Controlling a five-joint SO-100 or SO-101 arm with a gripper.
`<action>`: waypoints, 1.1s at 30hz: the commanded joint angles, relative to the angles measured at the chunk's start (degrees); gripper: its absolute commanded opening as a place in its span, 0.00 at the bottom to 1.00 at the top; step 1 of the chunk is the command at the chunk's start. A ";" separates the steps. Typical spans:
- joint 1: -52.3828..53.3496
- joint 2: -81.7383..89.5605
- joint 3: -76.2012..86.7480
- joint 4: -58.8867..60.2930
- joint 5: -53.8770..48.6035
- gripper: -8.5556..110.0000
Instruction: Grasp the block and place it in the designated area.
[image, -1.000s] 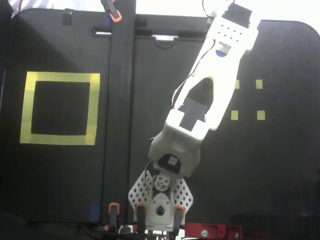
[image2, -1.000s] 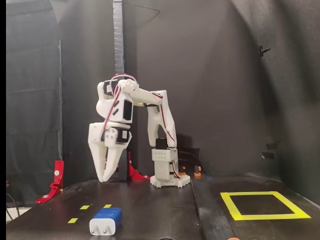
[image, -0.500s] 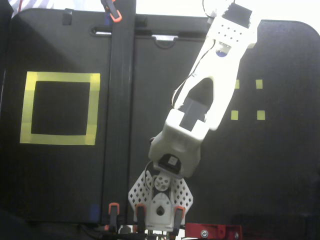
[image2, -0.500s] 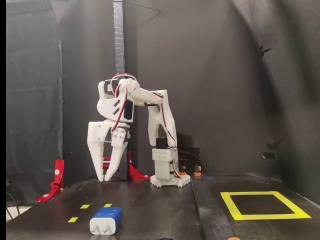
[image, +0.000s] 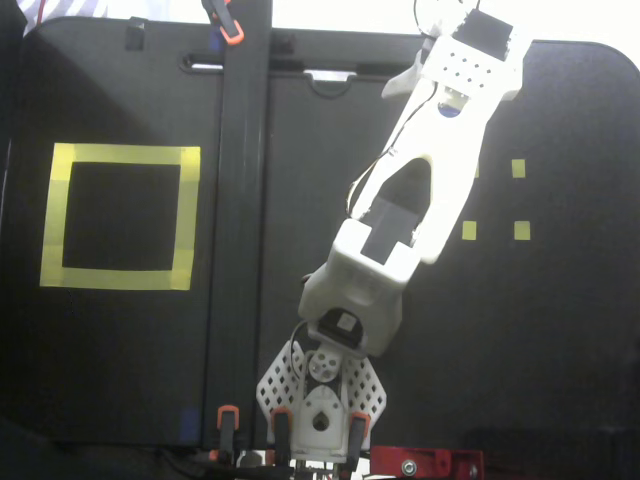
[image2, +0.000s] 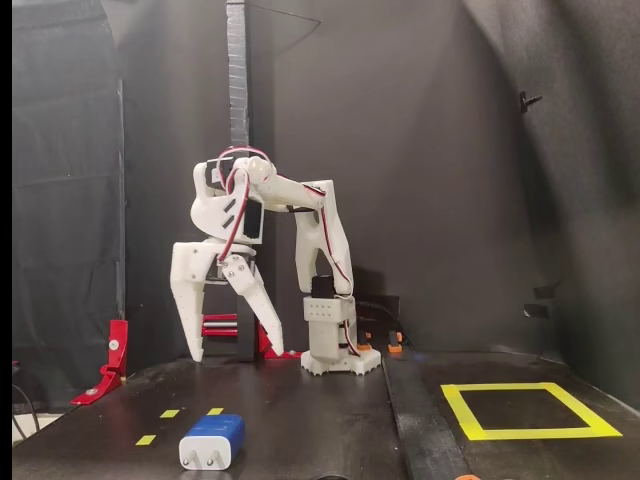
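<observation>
Fixed view from the side: white two-finger gripper (image2: 235, 355) hangs jaws spread, empty, above the small dark-blue rounded block (image2: 212, 441) at lower left; we should lower squarely astride it before heading to the yellow-tape square (image2: 526, 410).

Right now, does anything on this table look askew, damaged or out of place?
Nothing stands out. The small dark-blue block with metal prongs lies intact on the black table, the open gripper hangs above, and the yellow tape square sits flat.

The white arm bends forward from its base, wrist turned down. The pincer (image2: 237, 354) hangs above the desk, its two fingers spread wide, holding nothing.
</observation>
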 joint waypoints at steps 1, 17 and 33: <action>0.53 3.25 -2.11 0.88 -0.62 0.39; 2.29 -7.38 -1.67 -5.89 -1.14 0.39; 2.46 -14.77 -1.32 -8.26 -1.14 0.39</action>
